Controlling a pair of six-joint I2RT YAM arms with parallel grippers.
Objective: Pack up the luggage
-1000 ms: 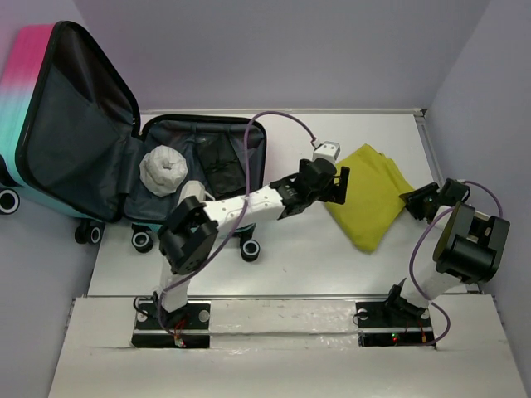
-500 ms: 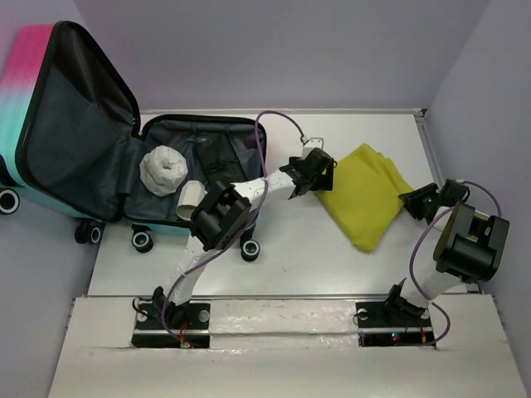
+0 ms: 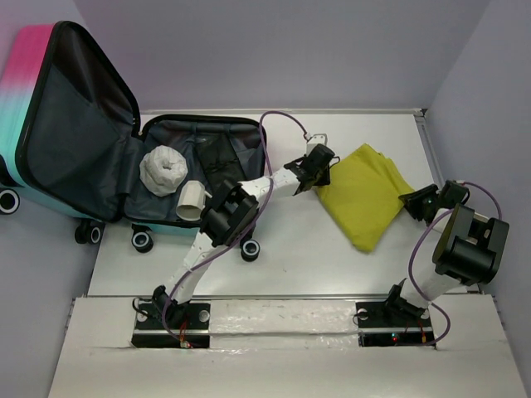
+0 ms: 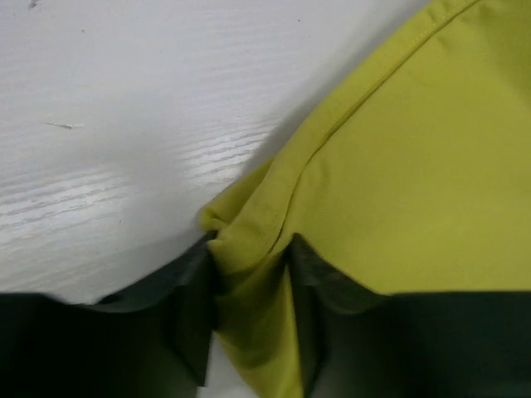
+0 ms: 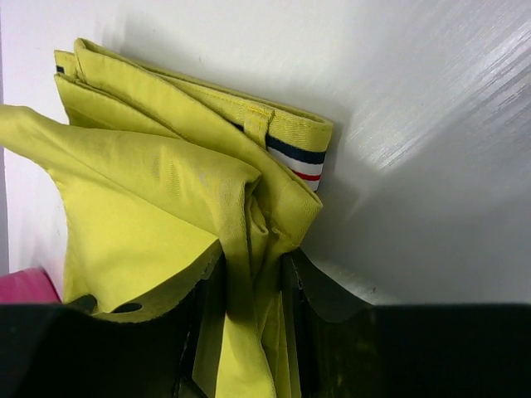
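Left side: you're pinching near corner of folded yellow-green fabric garment [image 3: 365, 195] with left gripper [image 4: 249, 274]. Jaws narrowed onto bunched fold sitting between them, white tabletop [image 4: 124, 99] showing beyond tips.

Right side: right gripper [image 5: 249, 278] clamping opposite edge, fabric layers squeezed between jaws, navy-white-red striped ribbon tab [image 5: 303, 162] just beyond tips.

Pink-to-teal hard-shell luggage [image 3: 33, 99] lying open, well apart from both jaws, out beyond left gripper on side away from garment. Crumpled white bundle [image 3: 163, 170] and small white cup [image 3: 191, 201] sitting in its dark-lined half.
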